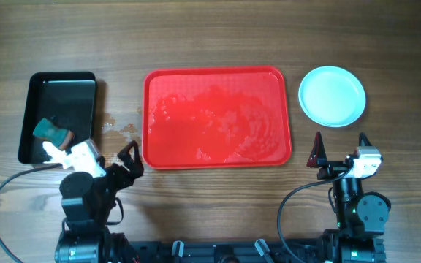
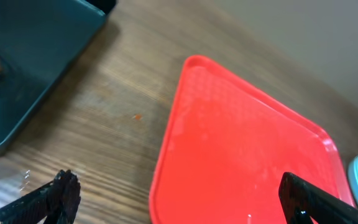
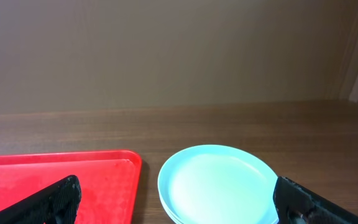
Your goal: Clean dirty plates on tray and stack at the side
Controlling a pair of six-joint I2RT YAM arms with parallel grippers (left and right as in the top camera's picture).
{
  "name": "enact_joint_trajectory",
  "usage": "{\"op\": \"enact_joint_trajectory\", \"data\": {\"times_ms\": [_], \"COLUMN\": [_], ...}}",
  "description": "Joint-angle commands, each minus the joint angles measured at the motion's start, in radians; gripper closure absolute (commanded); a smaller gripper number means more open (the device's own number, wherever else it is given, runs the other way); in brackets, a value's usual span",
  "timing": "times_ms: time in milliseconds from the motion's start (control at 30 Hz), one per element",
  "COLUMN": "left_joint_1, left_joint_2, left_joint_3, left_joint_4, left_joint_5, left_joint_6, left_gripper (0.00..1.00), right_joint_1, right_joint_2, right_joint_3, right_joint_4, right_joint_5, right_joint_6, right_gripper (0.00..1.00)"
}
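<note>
The plates (image 1: 332,96) sat in a stack on the surface just off the right end of the tray (image 1: 196,95), apart from its rim. From above I saw only one pale round outline. The right wrist view showed a second rim beneath the top plate, so I counted at least two and could not confirm a third. The top face looked free of smears.

The tray carried no plates, only a wet, streaky film across its middle. I judged the task all but done.

My right claw (image 1: 340,139) hung spread wide, holding nothing, just on my side of the stack, with the plates framed between its fingers. My left claw (image 1: 131,159) was spread and empty too, near the tray's lower left corner.

I saw these risks:
- A forward or downward move of the right claw could clip the near rim and push the stack sideways, or tip the top plate off (smooth plates may slide on one another).
- A careless swing of the left claw could knock the tray's corner and skid it toward the stack.
- Droplets (image 1: 115,128) on the surface between the two trays might make anything dragged there slip.

By my count there were:
- one red tray;
- one black tray (image 1: 68,102) at the far left;
- one teal sponge (image 1: 50,131) lying in it;
- two claws.
</note>
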Motion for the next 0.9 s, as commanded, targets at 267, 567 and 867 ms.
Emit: {"op": "enact_joint_trajectory", "data": {"times_ms": [267, 567, 867], "left_joint_1": [-0.02, -0.028, -0.106], "left_joint_2": [-0.161, -0.233, -0.331], "left_joint_3": [-0.019, -0.019, -0.065], "left_joint_4": [-0.024, -0.031, 0.003], "left_joint_5": [-0.006, -0.006, -0.058], "left_joint_6": [0.086, 0.086, 0.085], "left_gripper": [0.0, 0.0, 0.0], "right_joint_1": [-0.006, -0.006, -0.006], "right_joint_2": [-0.012, -0.012, -0.012], "right_joint_3": [-0.002, -0.002, -0.002], "right_joint_4": [0.002, 0.002, 0.002], "right_joint_5": [0.014, 0.014, 0.014], "right_joint_6": [-0.013, -0.013, -0.013], "right_gripper": [0.0, 0.0, 0.0]}}
